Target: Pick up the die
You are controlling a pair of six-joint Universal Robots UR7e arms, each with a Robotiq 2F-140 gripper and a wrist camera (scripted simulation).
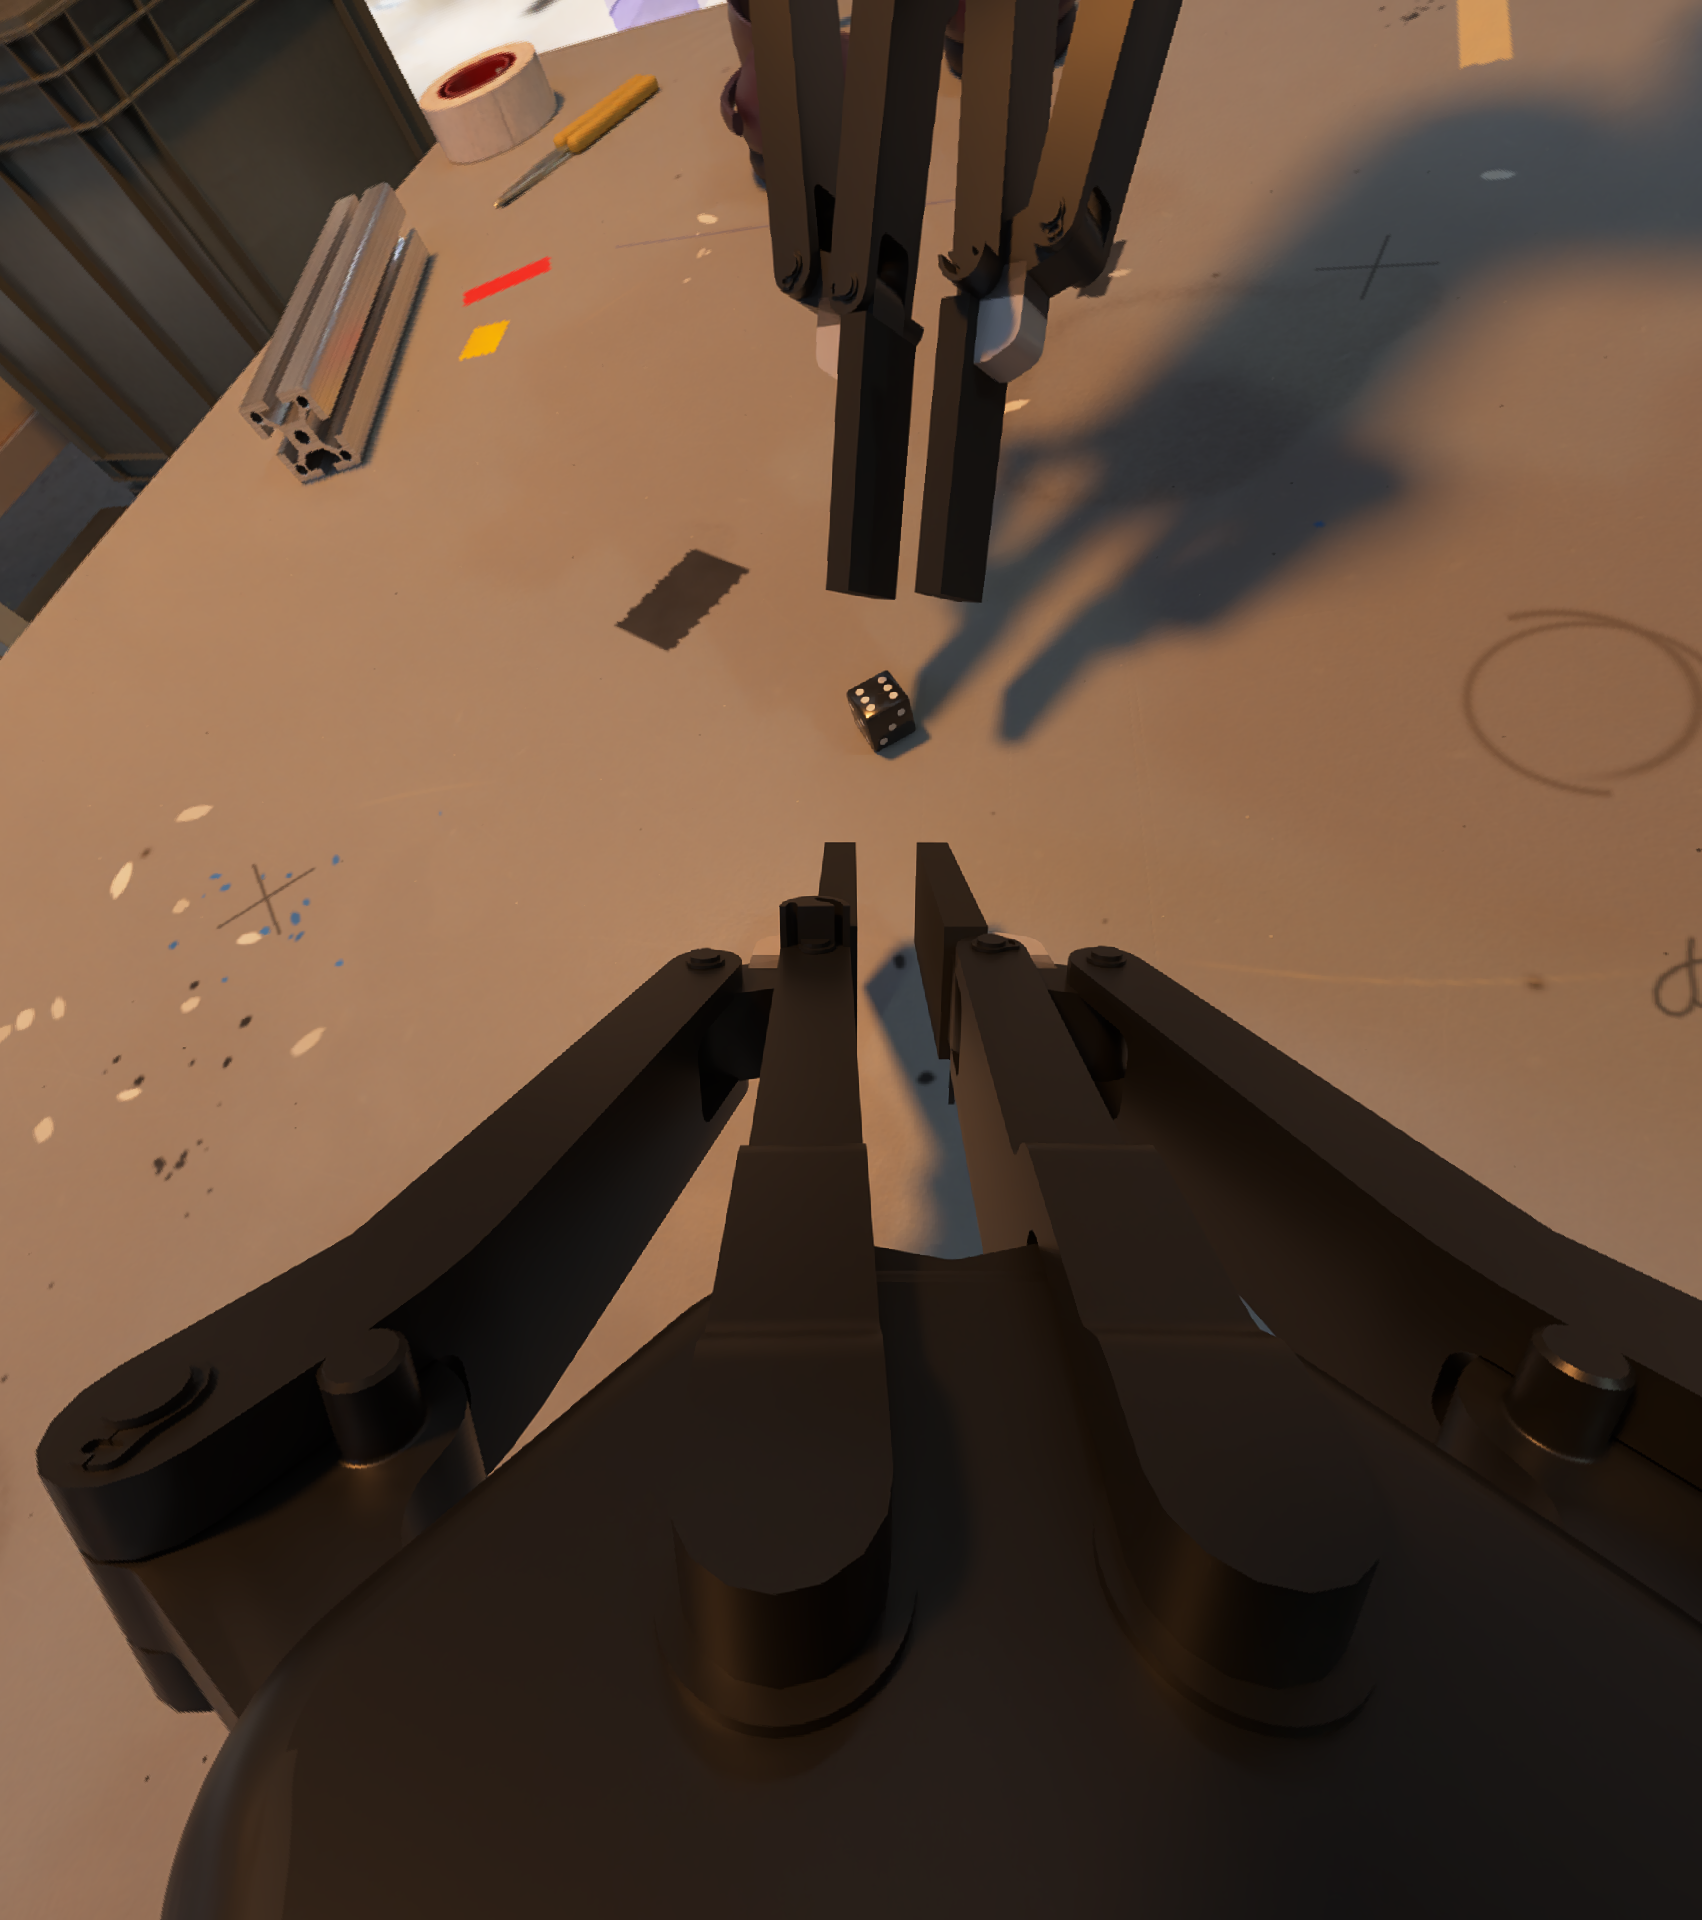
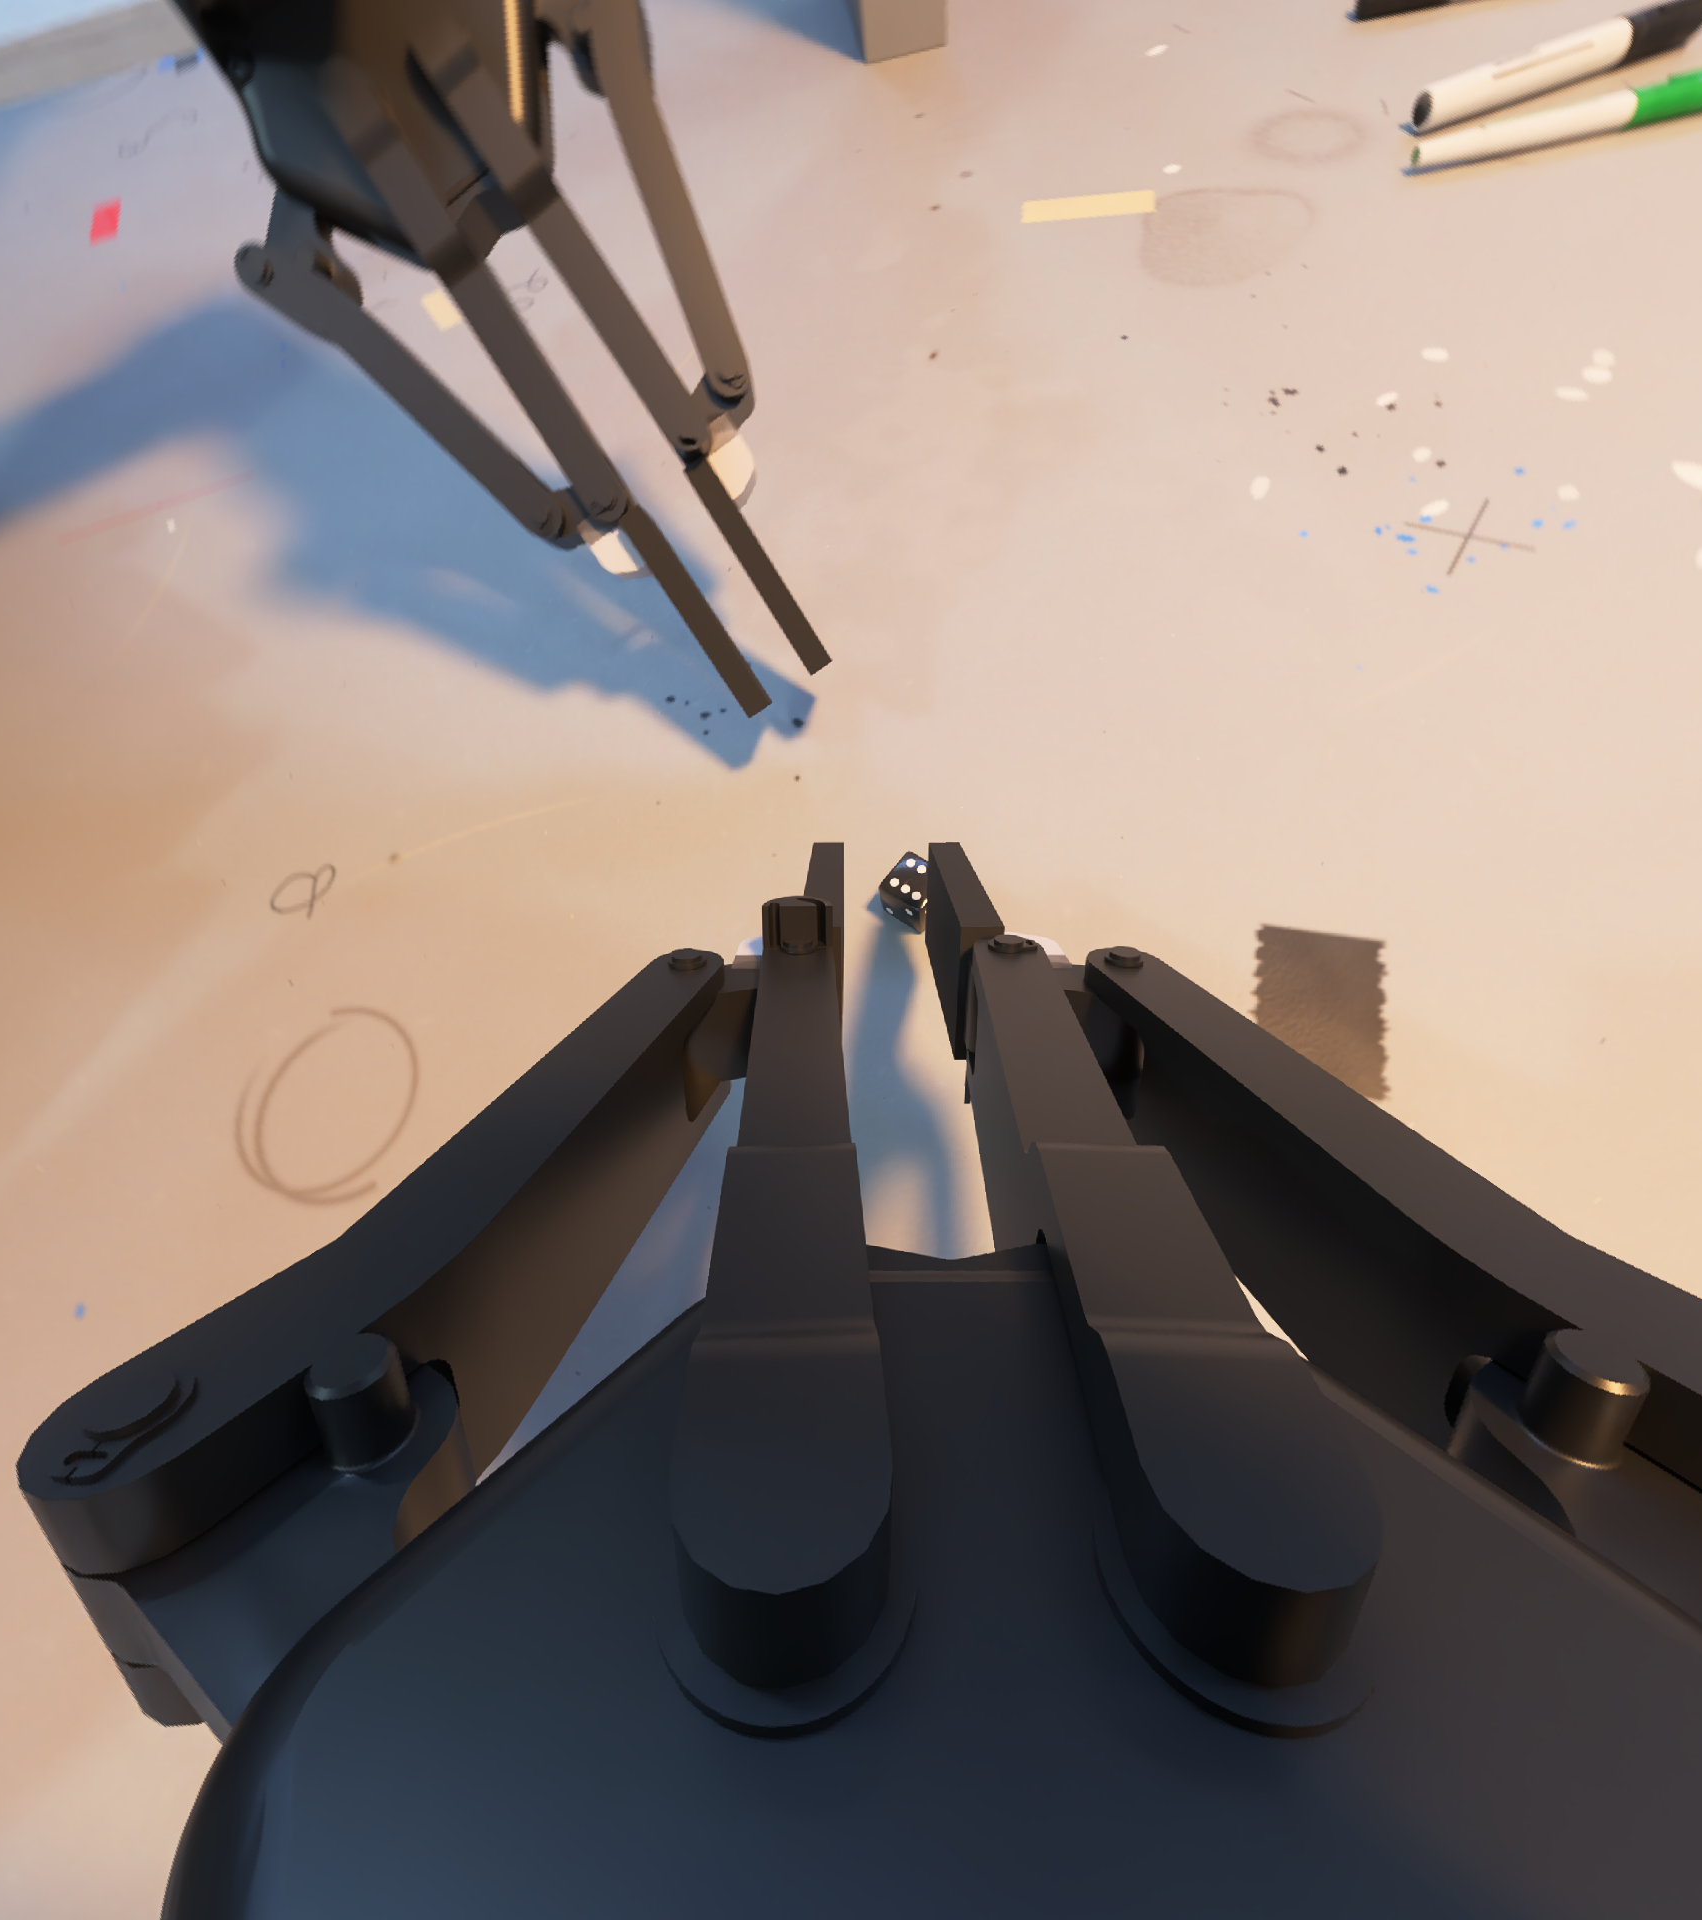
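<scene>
Hovering over the die [image 2: 904, 890], right gripper [image 2: 885, 868] narrowly parted, empty.
Its slim gap risks a fingertip nudging the die aside.

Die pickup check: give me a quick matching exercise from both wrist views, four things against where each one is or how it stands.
Things:
1. die
2. right gripper
3. roll of tape
4. green-capped marker

Places or states:
A. far corner of the table, beside a screwdriver
B. lying next to a black-capped marker
C. on the table, ungripped
D. fingers narrowly apart, tips just above the die

Pairs: 1-C, 2-D, 3-A, 4-B
</scene>
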